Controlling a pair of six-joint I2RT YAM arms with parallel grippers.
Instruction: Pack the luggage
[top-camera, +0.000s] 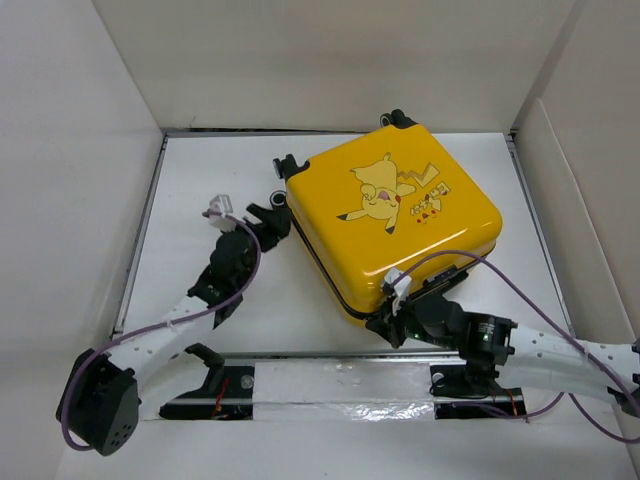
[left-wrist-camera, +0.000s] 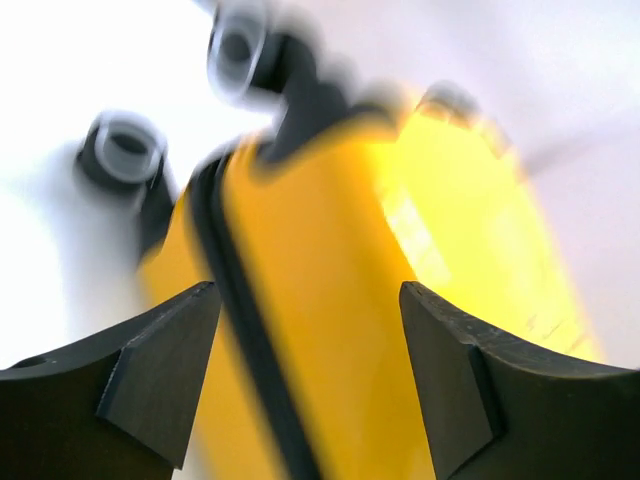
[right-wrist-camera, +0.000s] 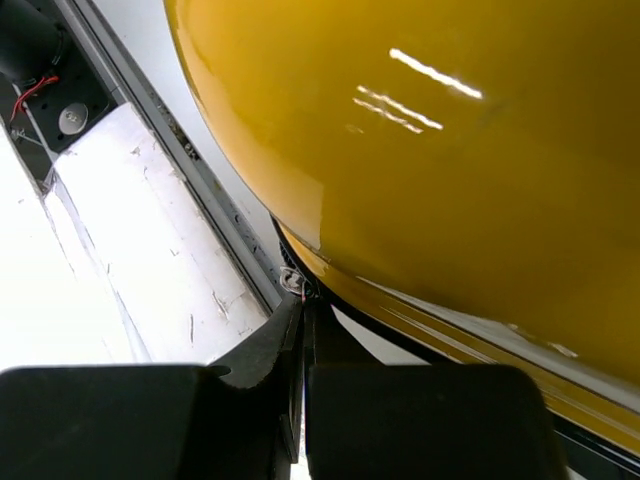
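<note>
Left gripper (top-camera: 268, 222) hangs with its fingers (left-wrist-camera: 160, 370) spread wide apart, holding nothing, just beside the luggage (top-camera: 395, 225) at that case's 9 o'clock corner. Its own camera view is blurred. It shows the yellow shell and the dark zip line (left-wrist-camera: 250, 330) running up between the two fingers toward two black wheels (left-wrist-camera: 125, 150) at 11 o'clock. Whether either finger touches the shell cannot be told.

Right gripper (top-camera: 392, 300) sits at the luggage's 6 o'clock edge, low against its side. Its fingers (right-wrist-camera: 420, 420) are pressed together, with the tips at the zip line under the bulging yellow shell. A small pale piece (right-wrist-camera: 292, 281) sits right at the tips; whether it is pinched between them cannot be told.

The luggage lies flat and closed on the white table (top-camera: 200, 180), turned corner-on. It reaches from the middle of the table toward 1 o'clock, with the cartoon print (top-camera: 385, 190) facing up. Wheels stick out along its 11 o'clock side.
</note>
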